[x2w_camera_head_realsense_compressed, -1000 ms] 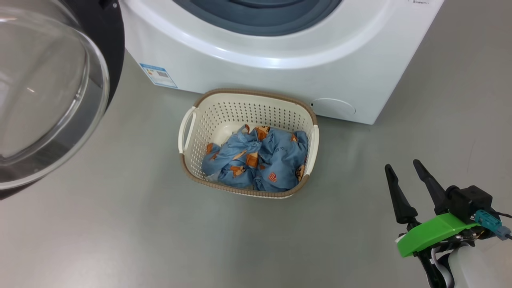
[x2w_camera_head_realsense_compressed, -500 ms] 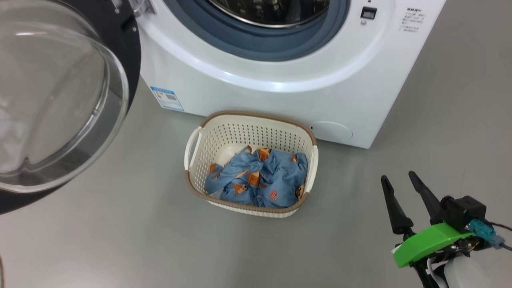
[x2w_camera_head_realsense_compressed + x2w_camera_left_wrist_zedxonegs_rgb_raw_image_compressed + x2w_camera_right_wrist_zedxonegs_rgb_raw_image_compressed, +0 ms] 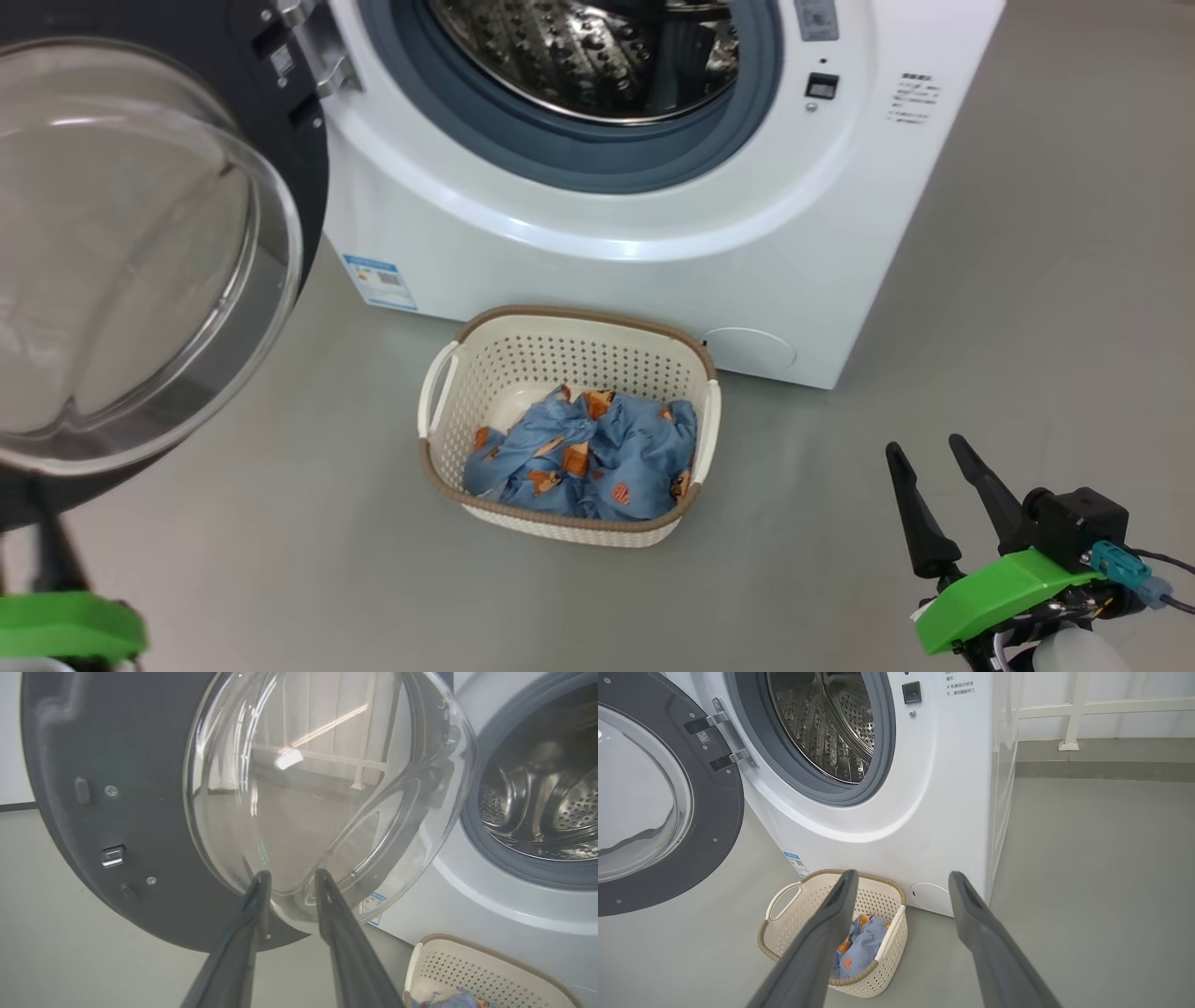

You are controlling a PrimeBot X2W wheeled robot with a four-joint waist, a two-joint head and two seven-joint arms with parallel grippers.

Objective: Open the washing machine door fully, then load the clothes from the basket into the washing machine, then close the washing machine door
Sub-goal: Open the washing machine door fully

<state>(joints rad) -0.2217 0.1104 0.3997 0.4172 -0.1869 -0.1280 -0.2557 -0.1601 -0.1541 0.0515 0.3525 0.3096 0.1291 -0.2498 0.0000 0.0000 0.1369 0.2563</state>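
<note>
In the head view, the washing machine stands on the grey floor. The washing machine door is swung wide open to the robot's left, and its clear glass bowl bulges toward the camera. The steel perforated drum shows inside the grey-blue gasket, and a small blue label sticker sits low on the front panel. The cream basket rests on the floor just in front of the machine, below the opening. The light blue printed clothes lie crumpled inside it. At the lower right, the right end effector has its two dark fingers spread and empty, well apart from the basket.

In the left wrist view, the left end effector has its fingers a little apart with nothing between them. Its tips point at the lower edge of the glass bowl, but contact with the glass cannot be judged. The door's black inner face lies to the left, the drum to the right, and a corner of the basket at the bottom right.

In the right wrist view, the right fingers stand wide apart and hold nothing. The basket with the clothes lies beyond the left finger, against the machine's base.
</note>
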